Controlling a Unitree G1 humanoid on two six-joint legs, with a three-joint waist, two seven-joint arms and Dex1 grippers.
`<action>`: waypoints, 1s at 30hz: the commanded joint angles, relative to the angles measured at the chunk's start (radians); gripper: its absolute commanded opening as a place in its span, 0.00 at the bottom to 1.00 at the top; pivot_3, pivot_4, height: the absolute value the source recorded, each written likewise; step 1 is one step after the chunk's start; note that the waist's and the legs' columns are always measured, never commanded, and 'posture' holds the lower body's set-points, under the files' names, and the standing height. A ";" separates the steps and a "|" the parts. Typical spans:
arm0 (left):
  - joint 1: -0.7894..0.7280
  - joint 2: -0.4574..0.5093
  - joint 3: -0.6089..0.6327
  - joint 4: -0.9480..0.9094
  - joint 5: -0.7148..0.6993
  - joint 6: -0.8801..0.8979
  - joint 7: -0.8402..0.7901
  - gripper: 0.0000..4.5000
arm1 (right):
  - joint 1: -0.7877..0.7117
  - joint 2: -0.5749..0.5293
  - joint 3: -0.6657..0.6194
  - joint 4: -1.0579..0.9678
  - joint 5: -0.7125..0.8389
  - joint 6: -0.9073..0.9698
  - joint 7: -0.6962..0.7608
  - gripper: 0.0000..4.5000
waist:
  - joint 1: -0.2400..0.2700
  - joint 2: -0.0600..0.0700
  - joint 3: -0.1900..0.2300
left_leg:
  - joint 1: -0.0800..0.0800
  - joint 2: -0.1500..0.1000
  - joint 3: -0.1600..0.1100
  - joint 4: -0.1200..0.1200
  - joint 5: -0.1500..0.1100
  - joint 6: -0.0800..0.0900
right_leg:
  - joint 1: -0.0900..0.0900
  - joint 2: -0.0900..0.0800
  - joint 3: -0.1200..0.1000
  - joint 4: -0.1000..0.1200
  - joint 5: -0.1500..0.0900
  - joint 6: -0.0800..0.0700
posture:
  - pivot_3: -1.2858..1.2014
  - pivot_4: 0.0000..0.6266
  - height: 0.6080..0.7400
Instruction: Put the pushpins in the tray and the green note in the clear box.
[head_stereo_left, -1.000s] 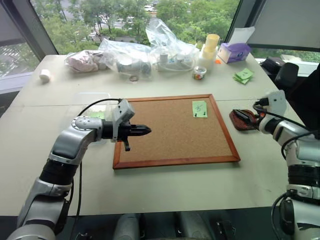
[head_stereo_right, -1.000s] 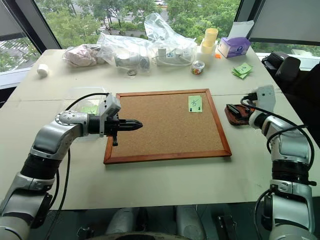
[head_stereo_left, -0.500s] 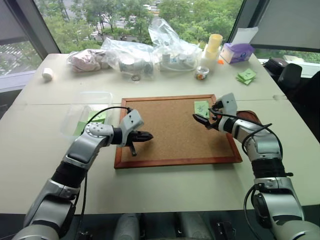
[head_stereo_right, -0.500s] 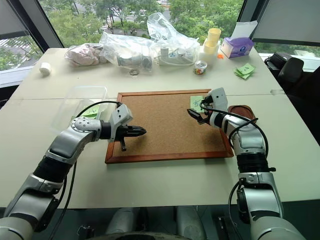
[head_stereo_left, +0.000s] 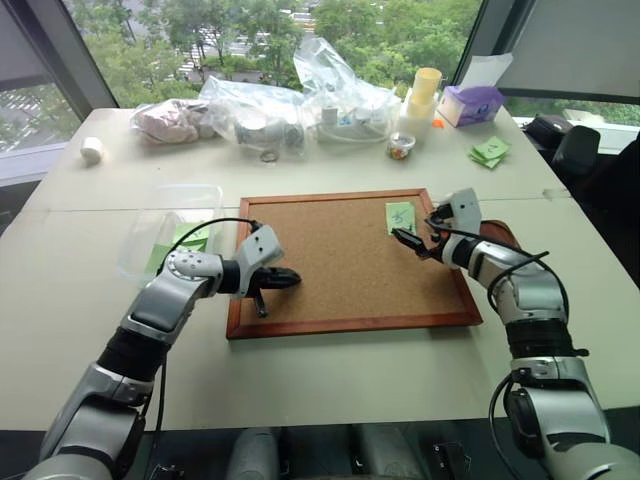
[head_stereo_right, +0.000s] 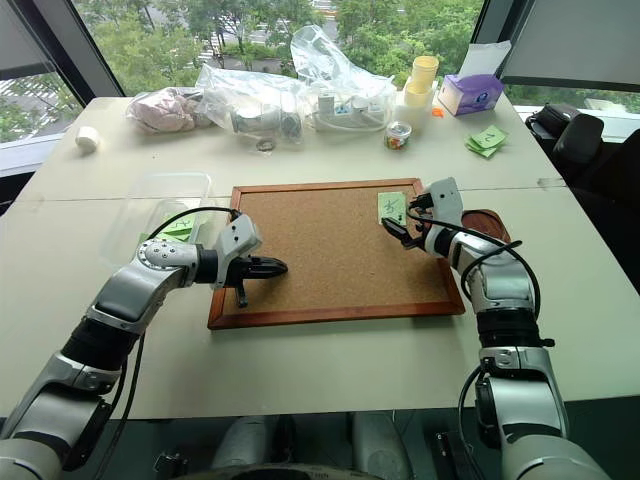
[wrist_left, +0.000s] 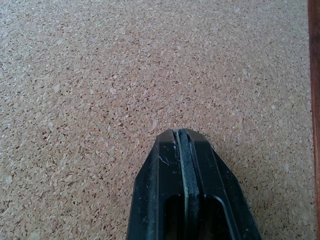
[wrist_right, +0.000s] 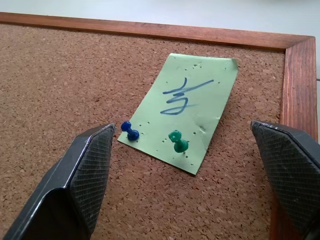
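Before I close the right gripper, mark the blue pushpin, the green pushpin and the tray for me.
blue pushpin (wrist_right: 129, 131), right wrist view, on its head.
green pushpin (wrist_right: 177, 141), right wrist view, on its head.
tray (head_stereo_right: 493, 219), right eye view, on its far rim, beyond the right arm.

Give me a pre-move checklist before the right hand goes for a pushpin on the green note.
1. Right hand open: ok, fingers spread wide before the note.
2. Green note still pinned to the cork board: ok, by a blue pushpin and a green pushpin.
3. Hand centred on one pin: not ok, both pins lie between the fingers.
4. Tray ready beside the board: cannot tell, arm covers most of it.
5. Left hand out of the way: ok, shut, over the board's far side.
6. Clear box reachable: ok.
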 joint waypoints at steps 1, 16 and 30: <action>0.014 0.005 -0.020 -0.014 0.010 0.005 -0.017 0.00 | -0.011 -0.001 -0.020 -0.003 0.005 -0.022 -0.007 0.87 | 0.000 0.000 0.000 | 0.000 0.000 0.000 0.000 0.000 0.000 | 0.000 0.000 0.000 0.000 0.000 0.000 | 0.52 0.24 0.99; 0.025 0.009 -0.022 -0.021 0.010 0.008 -0.018 0.00 | -0.027 0.019 -0.021 0.037 0.006 -0.063 -0.022 0.00 | -0.001 0.000 0.000 | 0.000 0.000 0.000 0.000 0.000 0.000 | 0.000 0.000 0.000 0.000 0.000 0.000 | 0.52 0.24 0.99; 0.032 0.003 -0.035 -0.051 0.005 0.030 -0.021 0.00 | 0.023 0.024 -0.056 -0.014 0.009 -0.143 -0.070 0.00 | 0.002 0.000 0.000 | 0.000 0.000 0.000 0.000 0.000 0.000 | 0.000 -0.001 0.000 0.000 0.000 0.000 | 0.52 0.24 0.99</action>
